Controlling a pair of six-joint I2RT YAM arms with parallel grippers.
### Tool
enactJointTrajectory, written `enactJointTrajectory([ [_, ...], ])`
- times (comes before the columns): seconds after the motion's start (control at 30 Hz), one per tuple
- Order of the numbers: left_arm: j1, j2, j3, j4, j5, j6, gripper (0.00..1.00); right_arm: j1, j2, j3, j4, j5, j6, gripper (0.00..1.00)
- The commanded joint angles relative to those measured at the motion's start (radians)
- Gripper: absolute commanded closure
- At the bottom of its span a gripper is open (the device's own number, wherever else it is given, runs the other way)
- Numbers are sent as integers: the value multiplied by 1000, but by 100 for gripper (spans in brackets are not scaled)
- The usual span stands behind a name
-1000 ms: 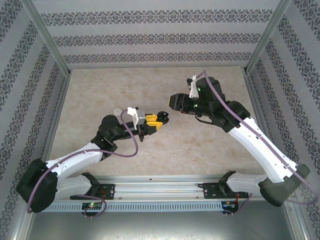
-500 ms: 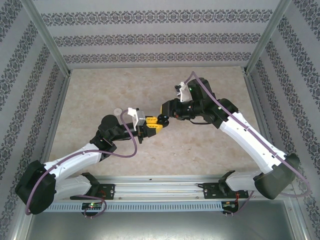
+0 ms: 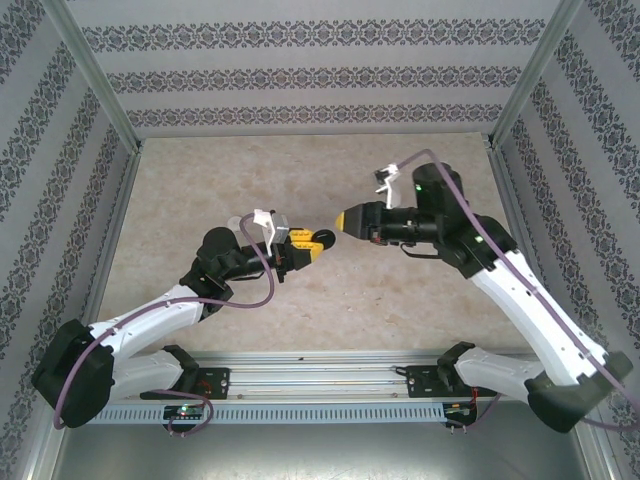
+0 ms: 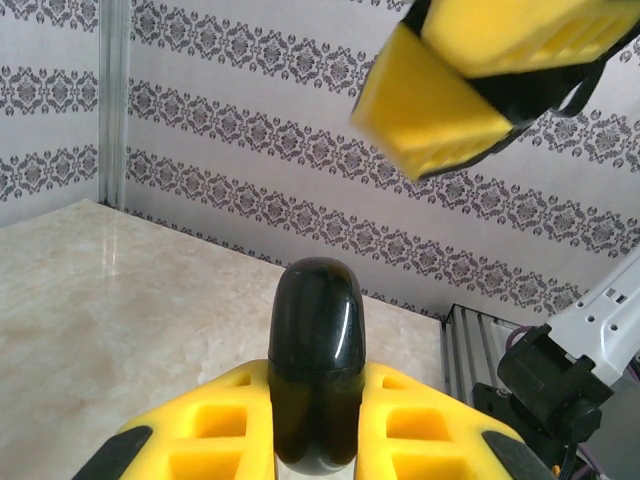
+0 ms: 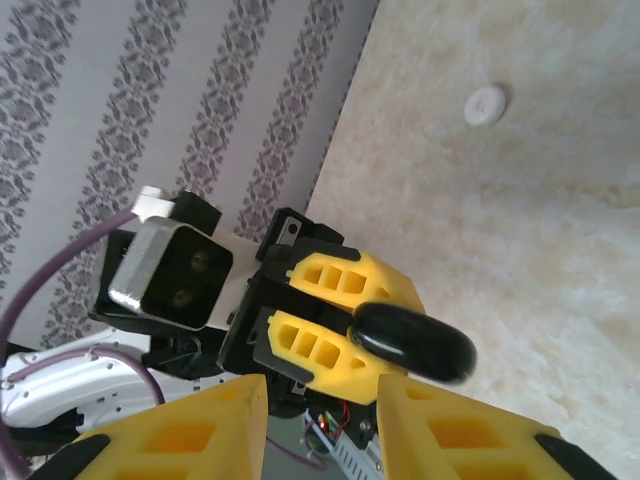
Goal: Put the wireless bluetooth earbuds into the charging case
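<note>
Black case [image 3: 324, 238] clamped in left pincer [image 3: 313, 244], right pincer [image 3: 344, 220] parted, drawn back

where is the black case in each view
Top external: black case mid-picture, at the left gripper tip.
Left wrist: bottom centre, pointing up the picture.
Right wrist: lower centre, jutting right.
Shared landmark: the left gripper clamped on it.

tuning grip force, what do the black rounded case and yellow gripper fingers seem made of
The black rounded case looks like glossy hard plastic: sharp reflections streak its curved shell. The yellow fingers of the left gripper look matte plastic, possibly 3D-printed, given their open ribbed pockets.
</note>
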Motion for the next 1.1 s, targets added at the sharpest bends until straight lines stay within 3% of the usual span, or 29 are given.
enactJointTrajectory([
  [0.0,13,8,-6,48,-15,-47,100,-25,-21,-37,-38,46,8,65],
  [0.13,23,7,-18,40,-35,-68,100,-31,-25,-51,-77,99,-13,60],
  [0.4,93,1,-68,-52,-150,-251,100,-36,-21,-106,-127,187,-54,58],
  [0.63,111,10,-71,-252,-286,-236,100,-59,-27,-172,-167,290,-107,54],
  [0.93,112,257,99,-362,-296,-241,100,-206,-51,-312,-159,384,-162,49],
  [1.07,104,410,249,-498,-354,-262,100,-276,-45,-354,-160,410,-209,46],
])
